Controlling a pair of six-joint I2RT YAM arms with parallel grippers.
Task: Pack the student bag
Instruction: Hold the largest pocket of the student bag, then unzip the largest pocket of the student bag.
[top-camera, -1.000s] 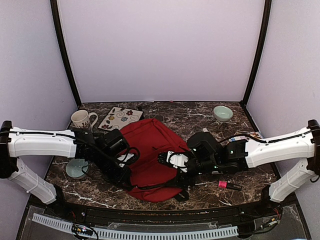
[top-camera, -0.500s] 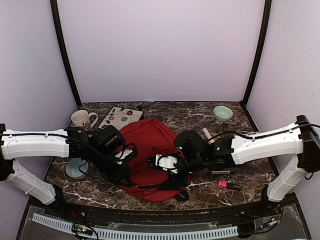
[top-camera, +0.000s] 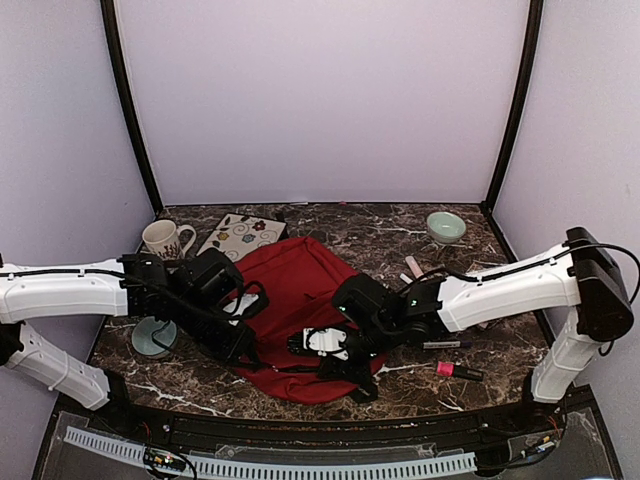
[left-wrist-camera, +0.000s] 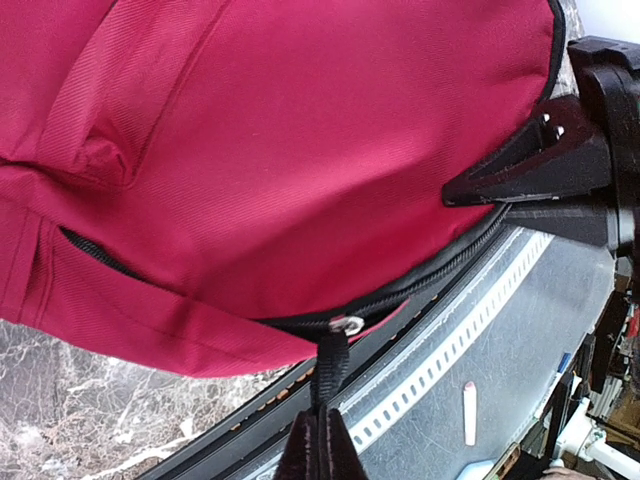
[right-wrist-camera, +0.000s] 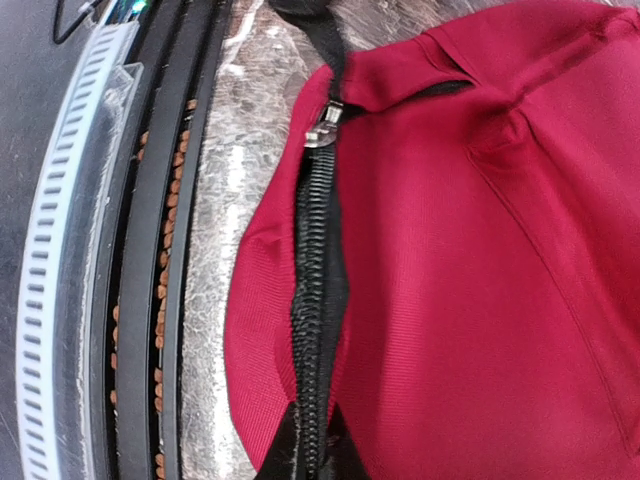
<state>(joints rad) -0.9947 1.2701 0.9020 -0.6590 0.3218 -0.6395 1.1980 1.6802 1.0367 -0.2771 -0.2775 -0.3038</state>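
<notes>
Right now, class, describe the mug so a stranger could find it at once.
Start at the big dark-red backpack in the middle of the marble table. Toward the table's back left corner stands the cream mug, left of a flowered square tile. It alone has a handle.

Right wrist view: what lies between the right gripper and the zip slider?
Right wrist view shows only the student bag's black zipper track, from right gripper to zip slider.
</notes>
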